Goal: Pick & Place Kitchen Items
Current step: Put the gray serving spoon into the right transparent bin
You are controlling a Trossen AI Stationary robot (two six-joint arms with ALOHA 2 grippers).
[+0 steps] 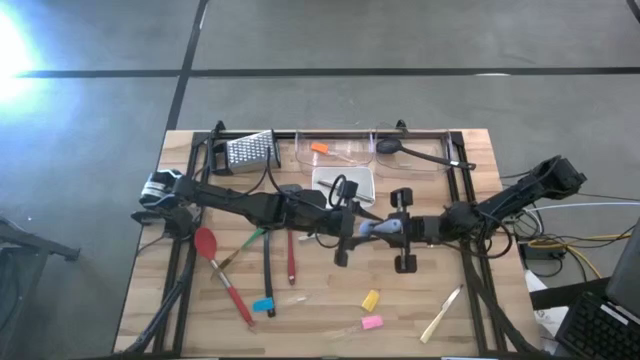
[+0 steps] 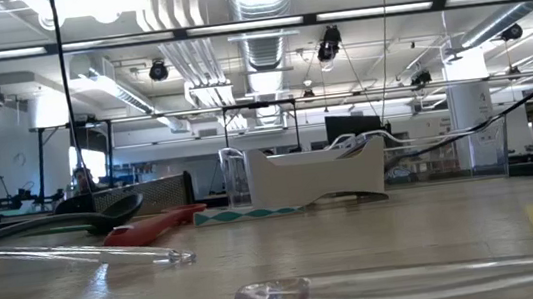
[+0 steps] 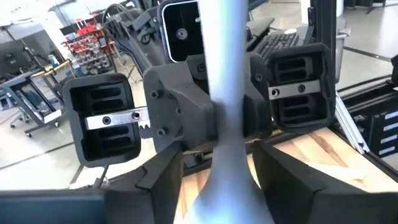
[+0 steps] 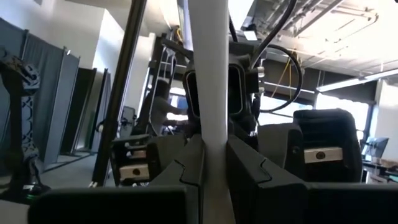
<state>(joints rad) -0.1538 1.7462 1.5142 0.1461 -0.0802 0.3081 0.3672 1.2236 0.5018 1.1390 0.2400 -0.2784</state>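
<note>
The grey spoon (image 1: 378, 229) hangs mid-table, pinched by the right pincer (image 1: 392, 229), left pincer (image 1: 350, 226) spread.

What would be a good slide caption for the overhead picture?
Two grippers, left gripper and right gripper, meet mid-table around a grey utensil, with other utensils scattered on the wooden table.

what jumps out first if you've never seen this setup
Above mid-table, the right gripper and left gripper meet on one grey spoon; the right is shut on it, the left's fingers flank its wide end. Then the red spatula at front left and the steel grater at the back.
</note>
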